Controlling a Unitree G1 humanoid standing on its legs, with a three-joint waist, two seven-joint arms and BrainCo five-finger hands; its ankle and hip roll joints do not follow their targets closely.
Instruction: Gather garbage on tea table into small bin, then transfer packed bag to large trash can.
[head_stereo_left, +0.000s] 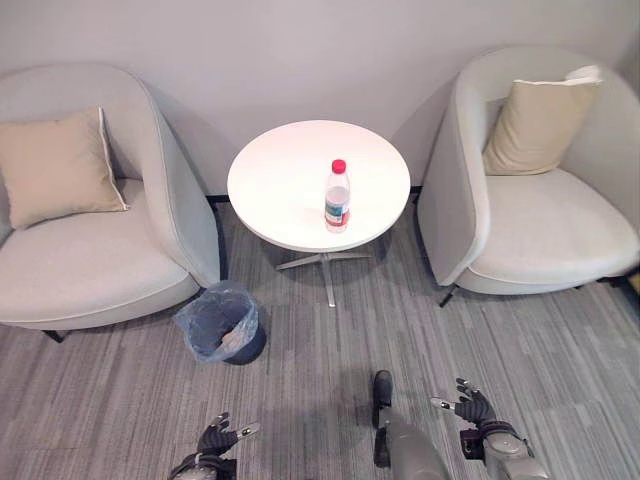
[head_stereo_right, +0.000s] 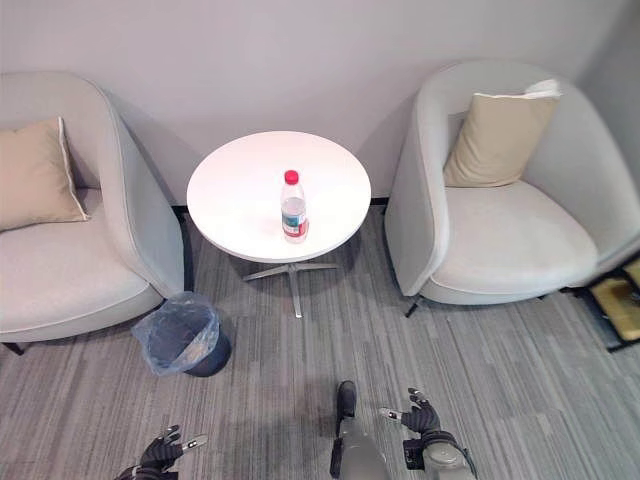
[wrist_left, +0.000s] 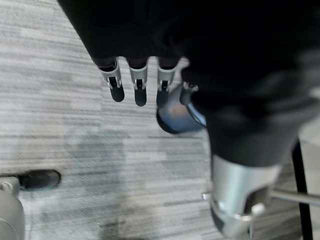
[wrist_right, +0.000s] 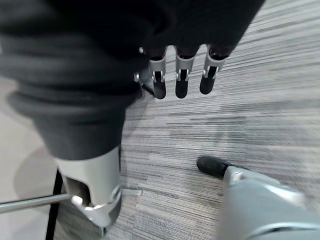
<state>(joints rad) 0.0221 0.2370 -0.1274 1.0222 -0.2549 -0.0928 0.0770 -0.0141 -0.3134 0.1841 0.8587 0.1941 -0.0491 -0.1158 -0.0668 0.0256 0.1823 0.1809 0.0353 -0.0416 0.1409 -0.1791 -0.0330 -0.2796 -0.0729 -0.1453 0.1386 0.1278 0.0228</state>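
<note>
While your robot stood back from the table (head_stereo_left: 290, 215), a single bottle (head_stereo_left: 338, 196) stood upright on that round white top, a little toward the robot's side of its middle. It was clear plastic with a red cap and a label band, and nothing touched it.

You had the bin (head_stereo_left: 222, 324) on the grey carpet (head_stereo_left: 330, 350) to the left of the table's foot and nearer the robot, close beside the left chair (head_stereo_left: 90, 240). It was a small dark bin lined with a blue bag whose rim puffed out over the edge; something pale lay inside, too small for you to name.

Chairs flanked the table: the left one held a tan cushion (head_stereo_left: 58, 165), and the right chair (head_stereo_left: 540, 210) held another cushion (head_stereo_left: 536, 122) leaning against its back.

Your left hand (head_stereo_left: 218, 437) hung low over the carpet, well short of the table and just nearer the robot than the bin. Its fingers (wrist_left: 139, 85) were spread straight and held nothing.

Your right hand (head_stereo_left: 474, 408) hung over the carpet to the right of the table's foot, well apart from the bottle. Its fingers (wrist_right: 181, 77) were likewise straight and loose, empty.
</note>
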